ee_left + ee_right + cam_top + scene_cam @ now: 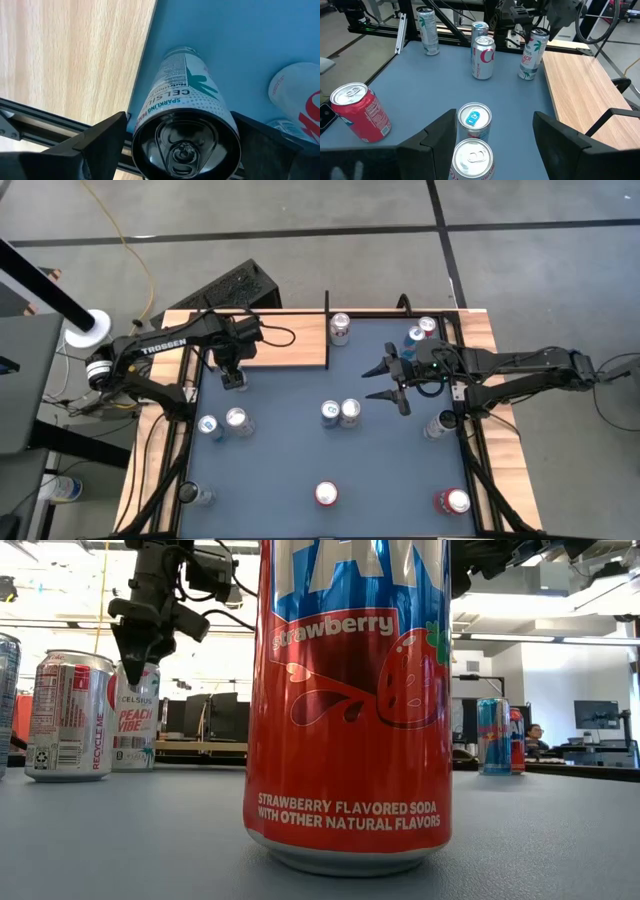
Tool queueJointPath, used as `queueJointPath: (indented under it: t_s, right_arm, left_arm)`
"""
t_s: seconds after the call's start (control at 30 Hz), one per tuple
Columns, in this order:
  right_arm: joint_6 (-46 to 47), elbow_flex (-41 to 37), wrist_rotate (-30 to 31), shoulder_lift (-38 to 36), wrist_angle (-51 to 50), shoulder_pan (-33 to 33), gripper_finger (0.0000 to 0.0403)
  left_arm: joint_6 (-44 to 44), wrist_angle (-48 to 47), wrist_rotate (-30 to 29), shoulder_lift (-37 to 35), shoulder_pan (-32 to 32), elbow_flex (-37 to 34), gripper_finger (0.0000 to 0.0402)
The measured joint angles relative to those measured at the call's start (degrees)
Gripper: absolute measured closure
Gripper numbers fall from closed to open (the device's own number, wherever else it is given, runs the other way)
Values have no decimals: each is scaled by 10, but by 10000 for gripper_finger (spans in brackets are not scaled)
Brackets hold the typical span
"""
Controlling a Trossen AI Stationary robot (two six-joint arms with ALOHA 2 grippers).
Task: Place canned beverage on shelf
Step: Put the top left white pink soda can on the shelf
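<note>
A slim white Celsius can [182, 95] stands upright on the blue table, right by the near edge of the light wood shelf [285, 340]. My left gripper [233, 375] is above it, pointing down and open. One finger [100, 145] stands on each side of the can's upper part. The can also shows in the low view [135, 725] and in the right wrist view [530, 57]. My right gripper [385, 383] is open and empty over the table's right half. It points at two cans [340, 413] in the middle. My left gripper straddles the Celsius can from above, fingers pointing down. One finger [260, 145] lies right at the can's side [227, 112]; whether it touches I cannot tell. A sliver of table shows between the other finger and the can. The can's base stands on the table.
Several more cans stand about the table: one right of the shelf [340, 328], two at the left [222, 423], two at the far right [422, 330] and others along the near edge [326, 494]. A red strawberry soda can [350, 700] fills the low view.
</note>
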Motion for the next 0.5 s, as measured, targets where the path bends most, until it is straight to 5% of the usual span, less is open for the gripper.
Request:
queueJointPath:
  t_s: [0.17, 0.4, 0.5]
  right_arm:
    - [0, 0, 0, 0, 0, 0, 154]
    - [-8, 0, 0, 0, 0, 0, 154]
    - [-8, 0, 0, 0, 4, 0, 154]
  left_arm:
    - [0, -1, -1, 0, 0, 0, 81]
    - [4, -4, 0, 0, 0, 1, 165]
    - [14, -20, -4, 1, 0, 17, 165]
